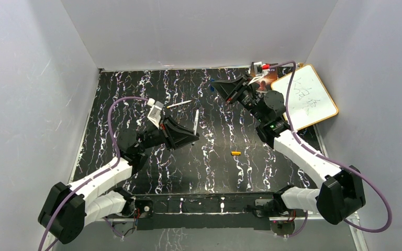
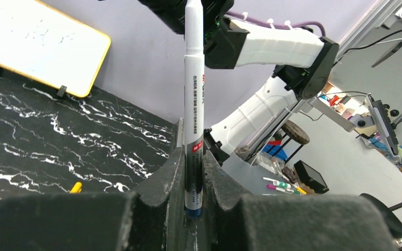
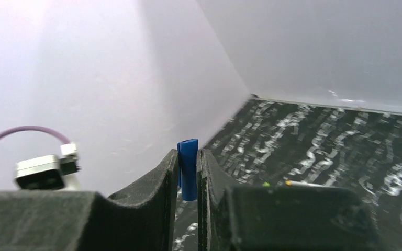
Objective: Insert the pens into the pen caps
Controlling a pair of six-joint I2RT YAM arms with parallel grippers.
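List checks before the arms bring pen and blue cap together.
1. Left gripper shut on pen: ok, pen stands upright in its grip.
2. Right gripper shut on blue cap: ok.
3. Pen colour matches cap: ok, the gripped end looks blue.
4. Pen tip lined up with cap: not ok, the grippers are well apart in the top view.
5. Cap's open end faces the pen: cannot tell.

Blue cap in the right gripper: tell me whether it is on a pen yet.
Not yet. The blue cap sits bare, clamped in the right gripper; the white pen stands apart in the left gripper.
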